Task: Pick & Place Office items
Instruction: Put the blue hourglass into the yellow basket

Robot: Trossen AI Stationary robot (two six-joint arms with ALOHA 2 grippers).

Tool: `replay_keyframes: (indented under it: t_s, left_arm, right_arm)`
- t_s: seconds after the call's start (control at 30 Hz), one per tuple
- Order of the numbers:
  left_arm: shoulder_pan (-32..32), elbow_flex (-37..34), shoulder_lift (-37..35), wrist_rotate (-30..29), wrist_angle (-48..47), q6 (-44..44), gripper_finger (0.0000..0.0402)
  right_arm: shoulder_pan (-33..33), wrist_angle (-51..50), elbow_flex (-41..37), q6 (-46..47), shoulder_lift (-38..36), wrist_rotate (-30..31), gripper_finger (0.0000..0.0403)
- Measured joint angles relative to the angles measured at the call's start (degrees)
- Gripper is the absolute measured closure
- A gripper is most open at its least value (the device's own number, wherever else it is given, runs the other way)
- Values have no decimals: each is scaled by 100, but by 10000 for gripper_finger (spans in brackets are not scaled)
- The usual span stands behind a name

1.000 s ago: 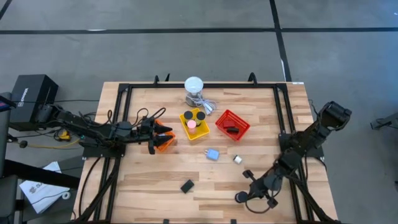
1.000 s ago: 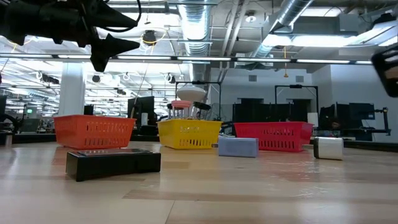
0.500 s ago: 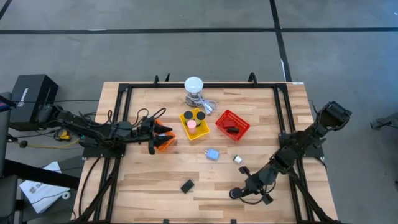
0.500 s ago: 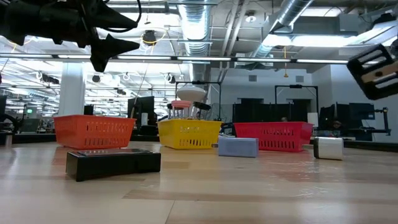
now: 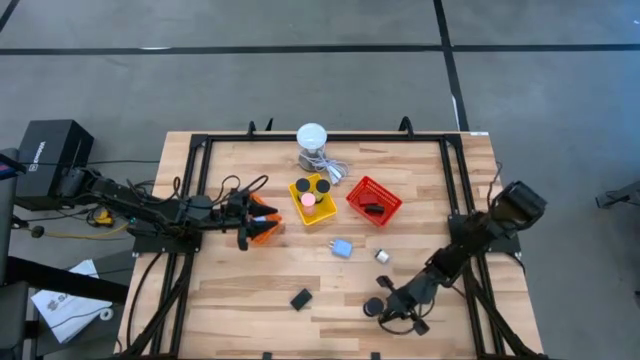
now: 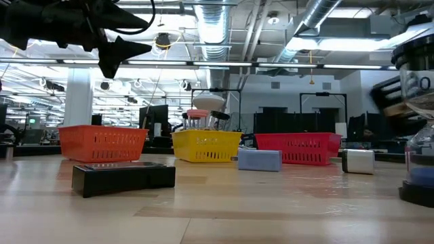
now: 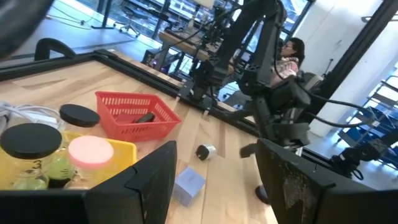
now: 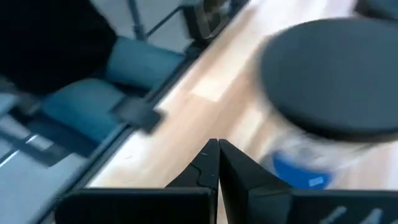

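My right gripper [image 5: 386, 302] [image 8: 216, 147] is shut, low over the table's near right part, close beside a small clear jar with a black lid [image 5: 372, 307] [image 8: 336, 81] [image 6: 419, 159]. My left gripper [image 5: 248, 222] [image 7: 214, 163] is open with nothing between its fingers, and hangs level above the orange basket [image 5: 266, 229]. On the table lie a light-blue block [image 5: 342, 248] [image 6: 260, 160], a small silver piece [image 5: 381, 256] [image 6: 357, 161] and a black bar [image 5: 301, 299] [image 6: 123, 177]. My right gripper has its shut fingertips [image 8: 208, 155] right beside the jar, slanting down from the table's right. I cannot tell whether a finger touches the jar's side [image 8: 292, 155]. The jar stands on the table.
A yellow basket [image 5: 298, 212] holds black-lidded jars and a pink-lidded jar [image 5: 308, 200]. A red basket [image 5: 388, 203] holds a dark piece [image 5: 372, 208]. A white round-topped device [image 5: 312, 135] with a grey cable stands at the far edge. A black frame rims the table.
My right gripper has gone toward the table's left edge and down, staying shut. The black-lidded jar beside it has shifted left along the table with it and has come into the low view at its right edge.
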Motion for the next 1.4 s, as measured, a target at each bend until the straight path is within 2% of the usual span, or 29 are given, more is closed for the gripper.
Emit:
replay_keyframes:
  t_s: [0.13,0.57,0.77,0.87,0.97,1.1,1.27,1.4]
  left_arm:
    - [0,0,0,1,14,0,189]
    - [-2,0,0,-2,-1,0,189]
    - [-167,-2,166,123,68,148,189]
    - [-312,-4,593,130,526,158,189]
    - [-413,56,1280,127,1300,324,189]
    - [-519,497,2254,222,2141,846,189]
    - [-557,1613,3467,929,2208,1534,189]
    - [-557,2468,4281,1643,2144,1863,188]
  right_arm:
    - [-414,493,30,-138,275,2,403]
    - [-1606,482,749,-959,1016,-167,403]
    - [-1988,365,1006,-1054,1187,-796,403]
    - [-2039,50,999,-1047,980,-956,403]
    - [-2008,-706,997,-1034,531,-977,403]
    - [-1919,-2388,1001,-1036,-324,-895,403]
    - [-1758,-4094,968,-1083,-1440,-30,403]
    - [-1618,-4059,529,-1148,-2180,943,403]
